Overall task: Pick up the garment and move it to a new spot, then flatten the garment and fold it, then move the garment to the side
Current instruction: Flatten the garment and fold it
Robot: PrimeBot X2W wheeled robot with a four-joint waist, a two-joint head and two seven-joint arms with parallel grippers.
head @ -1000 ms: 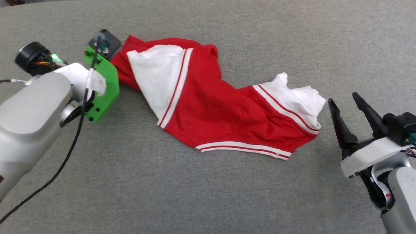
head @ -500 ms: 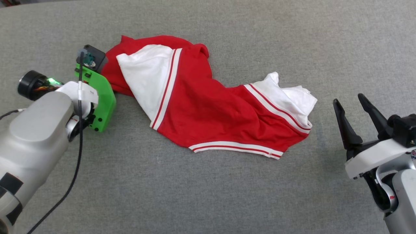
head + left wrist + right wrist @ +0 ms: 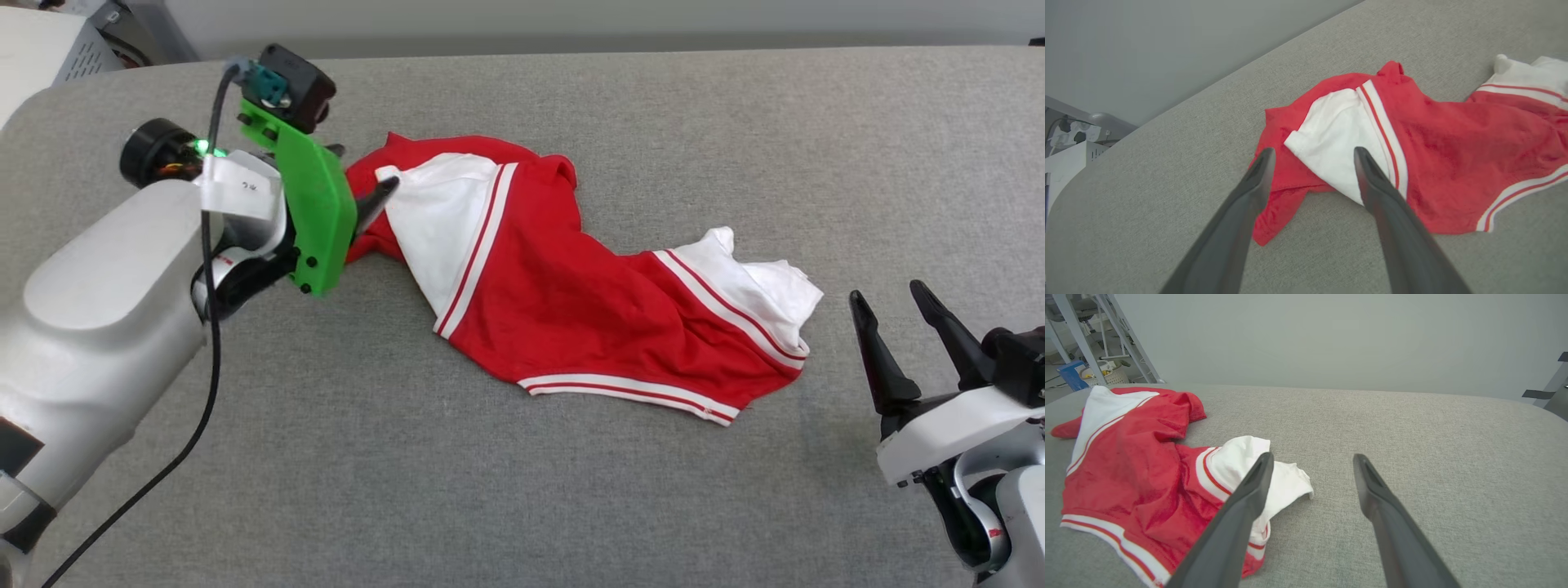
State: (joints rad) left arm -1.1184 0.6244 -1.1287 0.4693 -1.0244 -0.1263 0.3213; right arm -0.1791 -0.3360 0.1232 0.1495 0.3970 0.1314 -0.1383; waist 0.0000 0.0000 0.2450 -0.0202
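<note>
The shirt is seen lying crumpled across the middle of the grey surface, folded over itself so that its full outline cannot be made out. One white sleeve is turned up at its left end, and another is bunched at its right end. The left claw is held open at the left end; in the head view its fingers are largely hidden behind a green bracket. In the left wrist view they are spread to either side of the sleeve corner, but contact cannot be judged. The right claw is open, empty, just beside the shirt's right end.
</note>
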